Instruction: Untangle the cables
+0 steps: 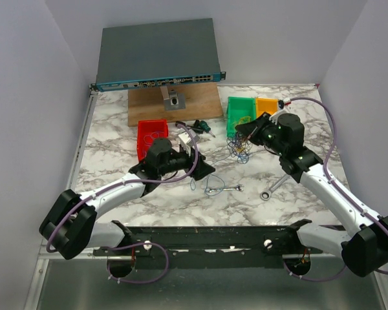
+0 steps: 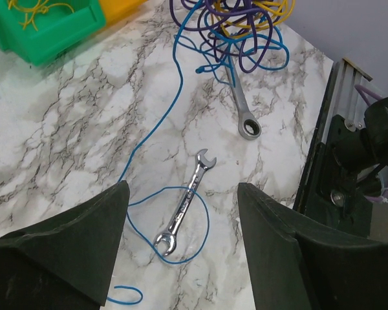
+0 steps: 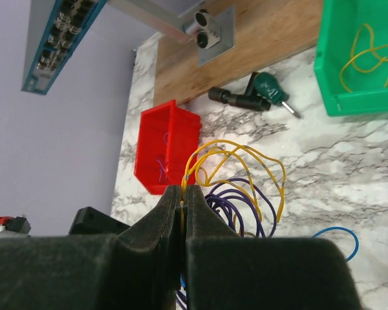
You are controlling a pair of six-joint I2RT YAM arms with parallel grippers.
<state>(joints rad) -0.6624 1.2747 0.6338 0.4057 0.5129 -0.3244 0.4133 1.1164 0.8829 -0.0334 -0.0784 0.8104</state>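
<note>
Right wrist view: the right hand [image 3: 183, 191] is clenched on one strand of the yellow cable [image 3: 258, 154], which is pinched between the pads so that its loops arch up beyond them. The left hand [image 2: 183, 194] is released and grasps nothing. It is held over the small wrench [image 2: 184, 213].

The cables [image 1: 239, 152] hang bunched above the desk [image 2: 71, 129] at about 3 o'clock from its middle. From the bunch the blue cable [image 2: 156, 123] runs out toward 7 o'clock and is looped around the small wrench.

The cables are judged to be very light, thin and limp, with some spring in the loops and a smooth, slippery skin. A firm pinch is therefore called for, and snagging is to be expected if one strand is dragged hard through the knot. Hold is best taken on a free outer arc, well away from the crossings. The lone blue run-out offers such a place.

Three colours are counted: yellow, blue and purple cable [image 3: 226, 197]. How many separate pieces make up each colour cannot be told inside the tangle. Two wrenches are counted, the second being the ring wrench [image 2: 240, 110] at the bunch's edge. Three bins are counted: the red bin [image 3: 168, 145], the green bin [image 3: 349, 97] and the orange bin [image 1: 267, 105].
</note>
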